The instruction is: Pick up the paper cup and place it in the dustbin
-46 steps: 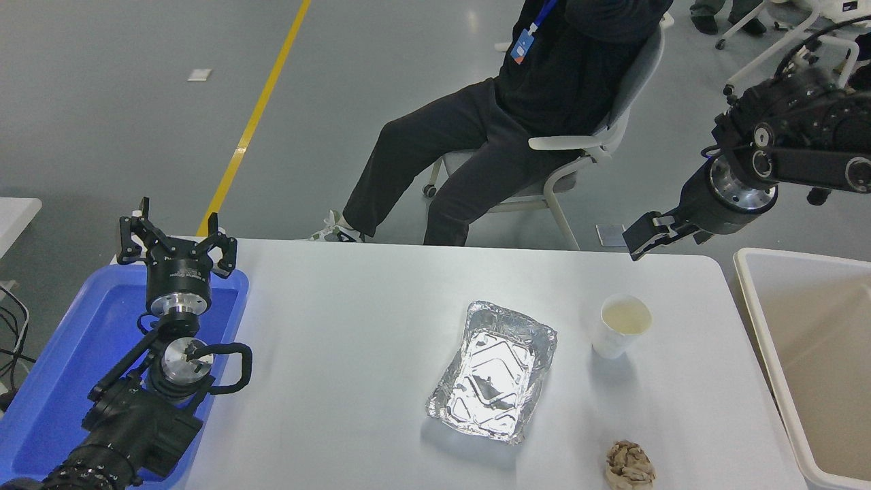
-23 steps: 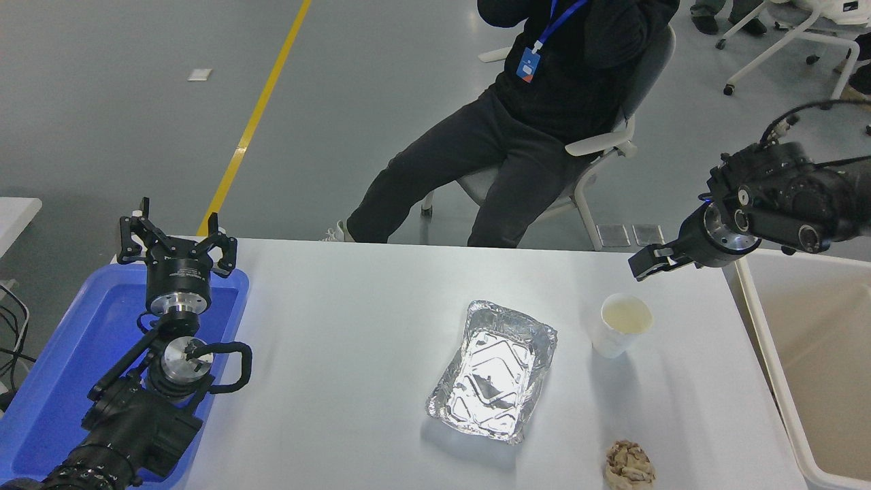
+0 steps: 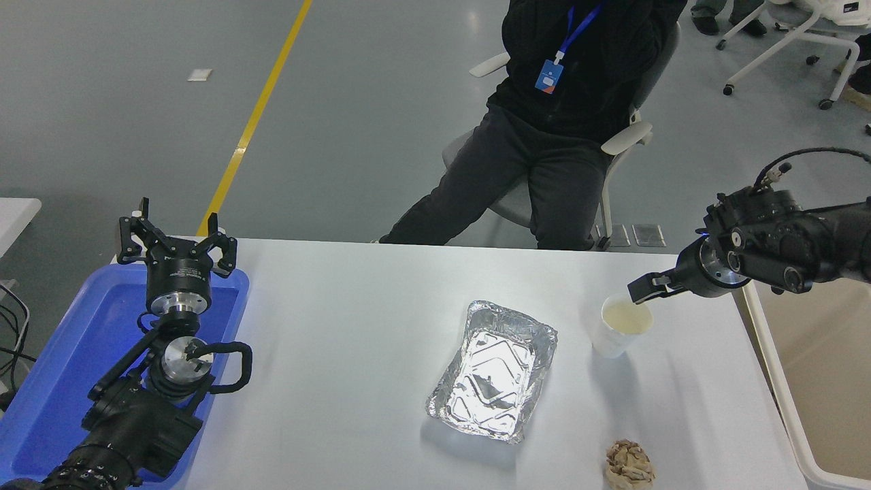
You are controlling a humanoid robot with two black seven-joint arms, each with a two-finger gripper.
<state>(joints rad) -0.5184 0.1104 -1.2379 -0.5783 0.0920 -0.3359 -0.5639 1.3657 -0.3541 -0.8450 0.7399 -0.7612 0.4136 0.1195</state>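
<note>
White paper, tapered, with a pale yellowish inside: the small paper cup (image 3: 620, 325) stands upright and open-mouthed on the white table (image 3: 354, 320), and everything else is easiest placed from it. The crinkled silver foil tray (image 3: 491, 371) lies just beside the cup on the side away from the bin, a crumpled brown paper ball (image 3: 630, 465) sits nearer the robot than the cup, and the large off-white plastic dustbin (image 3: 765, 354) with its thick rim stands off the table edge on the cup's other side. A person in dark clothes sits on a chair beyond the cup, past the far edge. The right gripper (image 3: 643, 287) reaches in from the bin side and hangs at the cup's far rim, its tip looking to overlap or just touch the lip; from here I cannot tell whether its fingers are apart or together. The left gripper (image 3: 173, 238) is parked well away from the cup, above a blue plastic tray (image 3: 54, 381), fingers spread and holding nothing. To my eye this is the approach to the grasp: the cup is not yet held. Next the fingers need to straddle the thin wall or the body, squeeze gently so the light cup neither tips nor crushes, then lift and carry it over the bin.
</note>
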